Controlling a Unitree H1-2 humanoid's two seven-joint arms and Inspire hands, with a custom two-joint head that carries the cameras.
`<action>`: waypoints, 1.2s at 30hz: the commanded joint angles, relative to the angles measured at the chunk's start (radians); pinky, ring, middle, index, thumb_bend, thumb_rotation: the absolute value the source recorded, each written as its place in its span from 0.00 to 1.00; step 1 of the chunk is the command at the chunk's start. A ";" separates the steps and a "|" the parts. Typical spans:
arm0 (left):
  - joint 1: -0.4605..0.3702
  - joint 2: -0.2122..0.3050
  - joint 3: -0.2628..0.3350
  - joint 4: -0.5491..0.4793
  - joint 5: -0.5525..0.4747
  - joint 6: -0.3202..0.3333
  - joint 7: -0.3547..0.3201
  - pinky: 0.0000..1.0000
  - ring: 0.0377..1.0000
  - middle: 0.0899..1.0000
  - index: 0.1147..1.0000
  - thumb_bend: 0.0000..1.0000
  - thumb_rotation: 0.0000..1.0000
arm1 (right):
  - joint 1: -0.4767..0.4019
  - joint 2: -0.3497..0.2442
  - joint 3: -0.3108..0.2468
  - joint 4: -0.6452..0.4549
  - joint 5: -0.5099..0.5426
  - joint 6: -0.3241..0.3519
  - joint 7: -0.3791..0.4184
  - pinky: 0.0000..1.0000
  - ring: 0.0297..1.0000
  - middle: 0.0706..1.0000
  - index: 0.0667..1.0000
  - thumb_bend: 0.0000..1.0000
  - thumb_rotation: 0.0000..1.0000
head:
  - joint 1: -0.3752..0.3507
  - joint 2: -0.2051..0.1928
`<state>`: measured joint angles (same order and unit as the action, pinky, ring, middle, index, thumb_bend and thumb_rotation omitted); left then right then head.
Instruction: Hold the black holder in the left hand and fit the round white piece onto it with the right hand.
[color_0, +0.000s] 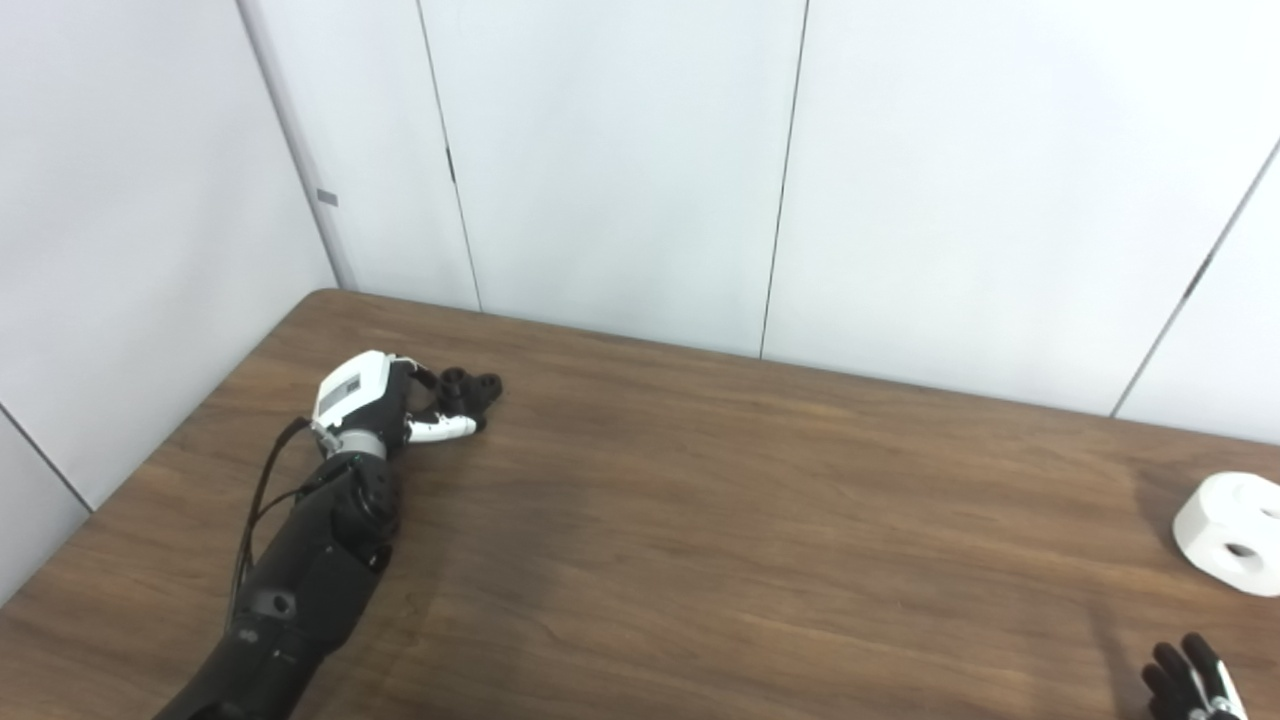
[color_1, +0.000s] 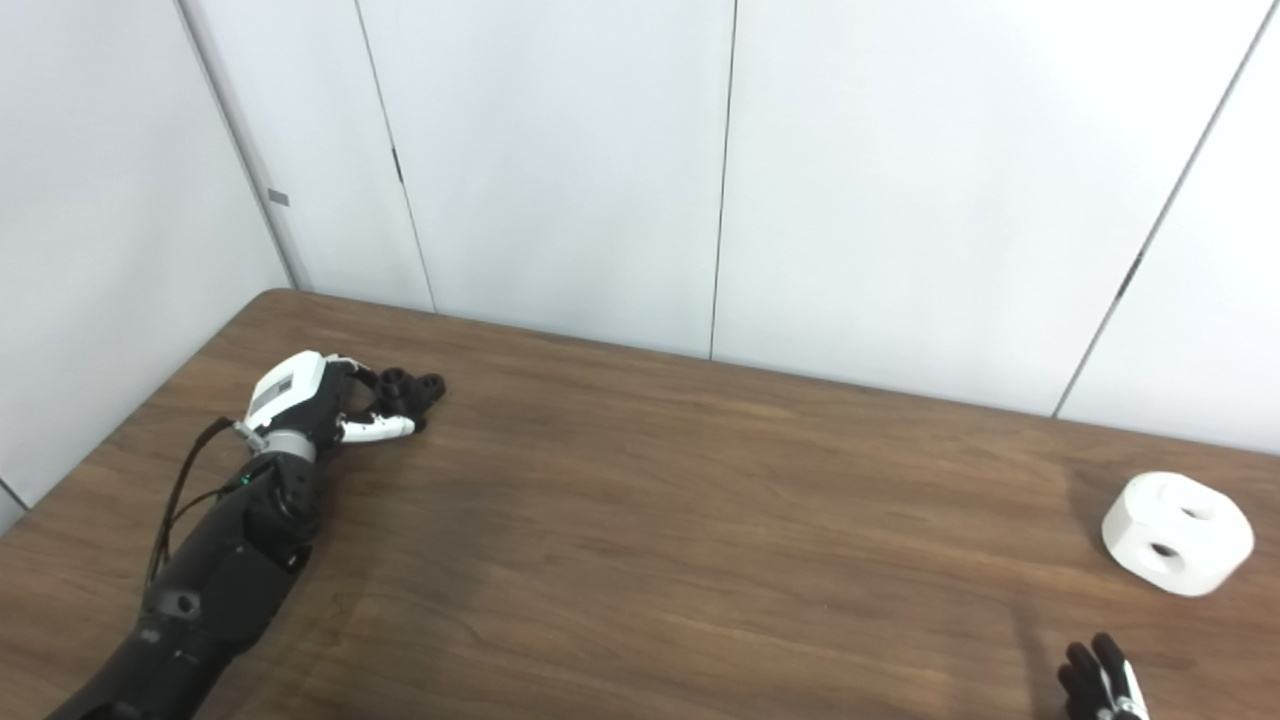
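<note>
The black holder lies on the wooden table at the far left, with two round sockets on top. My left hand is at it, fingers curled over its near side and the white thumb under its front, closed on it. The round white piece, with two holes in its top, sits on the table at the right edge; it also shows in the right eye view. Only the fingertips of my right hand show at the bottom right, stretched out and holding nothing, a little in front of the white piece.
White wall panels stand right behind the table's back edge and along its left side. The table's left edge runs close beside my left forearm.
</note>
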<state>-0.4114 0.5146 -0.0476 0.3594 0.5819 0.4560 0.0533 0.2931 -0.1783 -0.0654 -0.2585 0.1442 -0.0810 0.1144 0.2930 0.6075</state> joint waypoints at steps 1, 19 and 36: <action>-0.030 0.026 -0.004 -0.017 0.006 0.003 0.001 1.00 1.00 0.92 0.65 0.80 0.32 | 0.028 0.005 0.001 -0.015 0.010 0.047 0.001 1.00 0.96 0.96 1.00 0.64 1.00 | 0.000 0.001; -0.016 0.037 -0.028 -0.008 0.019 -0.007 0.027 1.00 0.99 0.89 0.56 0.75 0.16 | 0.035 -0.002 0.001 -0.039 0.013 0.053 0.006 1.00 0.99 0.97 1.00 0.60 1.00 | 0.008 0.008; 0.000 0.022 0.005 0.009 -0.052 -0.080 0.055 0.91 0.93 0.79 0.42 0.51 0.04 | 0.037 0.004 -0.006 -0.056 0.022 0.082 -0.006 1.00 0.99 0.97 1.00 0.61 0.98 | 0.004 0.012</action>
<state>-0.4002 0.5190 -0.0467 0.3723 0.5307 0.3873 0.1015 0.3061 -0.1784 -0.0686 -0.3035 0.1676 -0.0219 0.1127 0.2961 0.6182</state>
